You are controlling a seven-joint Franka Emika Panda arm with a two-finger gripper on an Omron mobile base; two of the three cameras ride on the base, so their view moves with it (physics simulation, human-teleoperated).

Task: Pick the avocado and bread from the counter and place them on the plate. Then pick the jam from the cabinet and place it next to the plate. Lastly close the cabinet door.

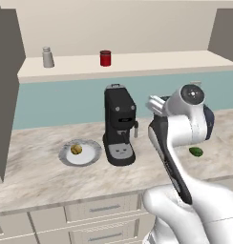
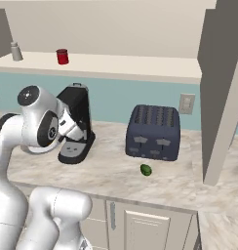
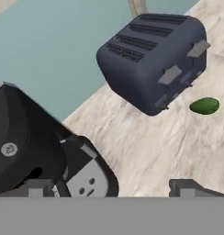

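The bread (image 1: pixel 76 149) lies on the white plate (image 1: pixel 92 153), left of the black coffee machine on the counter (image 1: pixel 37 178). The green avocado (image 1: pixel 195 151) (image 2: pixel 146 169) (image 3: pixel 204 105) rests on the counter in front of the toaster. The red jam (image 1: pixel 105 58) (image 2: pixel 62 56) stands on the shelf of the cabinet (image 1: pixel 137 64), whose doors are open. My gripper (image 3: pixel 114 188) hangs above the counter between the coffee machine and the toaster, fingertips (image 3: pixel 187 186) wide apart, open and holding nothing. The avocado is ahead and to the right of it in the hand view.
A black coffee machine (image 1: pixel 119 126) (image 3: pixel 26 142) stands close beside the hand. A dark blue toaster (image 2: pixel 152 126) (image 3: pixel 150 59) sits behind the avocado. A grey-white shaker (image 1: pixel 48 57) is on the shelf left of the jam. An open cabinet door (image 2: pixel 223 97) hangs at the right.
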